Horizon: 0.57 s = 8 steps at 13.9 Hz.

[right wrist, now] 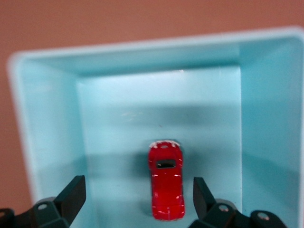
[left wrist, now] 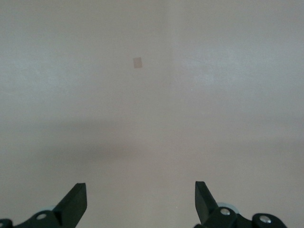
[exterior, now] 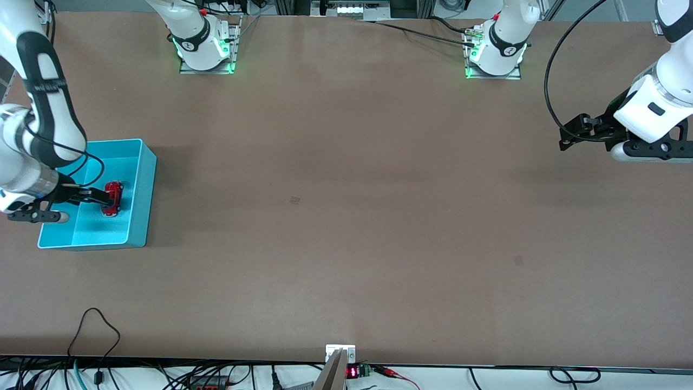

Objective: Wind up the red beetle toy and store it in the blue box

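No text, label or number can be read anywhere.

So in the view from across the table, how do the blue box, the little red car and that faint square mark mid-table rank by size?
1. The blue box, by far the largest.
2. The red beetle toy, inside it.
3. The square mark, smallest.

A big brown table (exterior: 346,216) fills almost the whole room from here. Its top is smooth, with a small dark mark (exterior: 295,200) near the middle and another faint mark (exterior: 518,260) nearer the front camera. Green lights (exterior: 206,67) glow on the table's top edge. Black cables (exterior: 92,336) hang along the near edge, beside a tiny red number display (exterior: 352,372).
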Available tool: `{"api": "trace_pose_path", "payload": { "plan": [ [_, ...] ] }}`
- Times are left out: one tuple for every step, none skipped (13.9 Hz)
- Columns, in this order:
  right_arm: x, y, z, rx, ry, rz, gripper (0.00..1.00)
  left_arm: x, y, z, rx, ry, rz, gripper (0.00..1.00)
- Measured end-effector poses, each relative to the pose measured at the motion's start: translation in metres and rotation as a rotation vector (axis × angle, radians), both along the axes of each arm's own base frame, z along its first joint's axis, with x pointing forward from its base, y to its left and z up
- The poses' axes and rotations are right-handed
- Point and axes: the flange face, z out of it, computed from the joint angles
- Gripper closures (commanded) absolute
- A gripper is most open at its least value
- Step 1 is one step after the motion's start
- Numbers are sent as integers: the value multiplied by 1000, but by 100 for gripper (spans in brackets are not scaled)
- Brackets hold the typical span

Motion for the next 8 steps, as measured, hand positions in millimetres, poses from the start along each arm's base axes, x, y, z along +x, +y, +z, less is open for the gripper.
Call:
{"api": "trace_pose_path", "payload": {
  "plan": [
    [9, 11, 28, 7, -8, 21, 0, 0, 0, 0, 0, 0, 0, 0],
    [17, 22, 55, 12, -15, 37, 0, 0, 0, 0, 0, 0, 0, 0],
    [25, 33, 81, 15, -21, 46, 0, 0, 0, 0, 0, 0, 0, 0],
    [32, 44, 103, 16, -28, 52, 0, 0, 0, 0, 0, 0, 0, 0],
    [38, 58, 122, 17, -35, 64, 0, 0, 0, 0, 0, 0, 0, 0],
    [43, 75, 140, 19, -37, 74, 0, 0, 0, 0, 0, 0, -1, 0],
    [45, 95, 155, 24, -24, 69, 0, 0, 0, 0, 0, -1, -1, 0],
    [43, 116, 171, 30, 1, 50, 0, 0, 0, 0, 0, -1, -1, 0]
  ]
}}
